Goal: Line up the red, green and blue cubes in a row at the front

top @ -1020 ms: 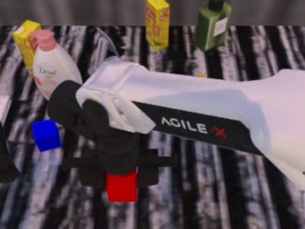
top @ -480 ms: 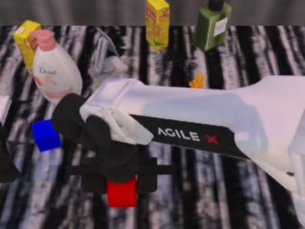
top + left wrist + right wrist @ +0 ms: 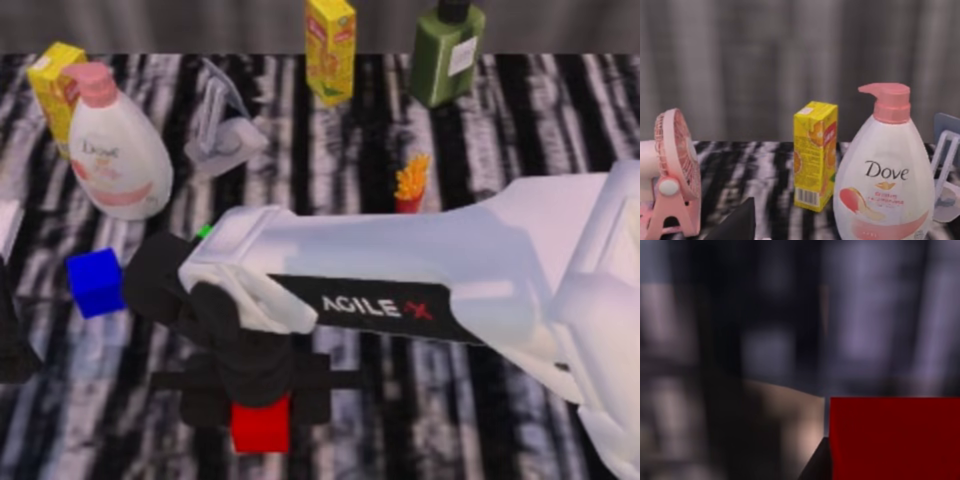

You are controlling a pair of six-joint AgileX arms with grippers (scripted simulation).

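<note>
Reaching across the striped table [image 3: 470, 420] from the top view's right side, my right arm ends in the right gripper [image 3: 260, 425], which sits directly over the red cube [image 3: 261, 425] near the table's front edge. The gripper's black body covers the cube's upper part, and its cross-bar extends to either side of the cube. The gripper is clenched on the red cube; in the right wrist view the cube [image 3: 895, 437] fills the lower corner close to the camera.

The blue cube [image 3: 96, 283] rests on the table to the left of the red cube and farther from the front edge, well apart from it. Only a sliver of the green cube [image 3: 205, 231] shows, peeking out at the edge of the right arm's white shell, behind the red cube and to the right of the blue one.

Behind the blue cube stands a white Dove pump bottle [image 3: 112, 150] with a pink cap, and a yellow juice carton [image 3: 52, 85] stands just behind that. A small red carton of yellow fries [image 3: 411, 185] stands behind the right arm, far right of the red cube.

The left arm is parked at the table's left edge, left of the blue cube; whether its gripper is open or closed cannot be told.
</note>
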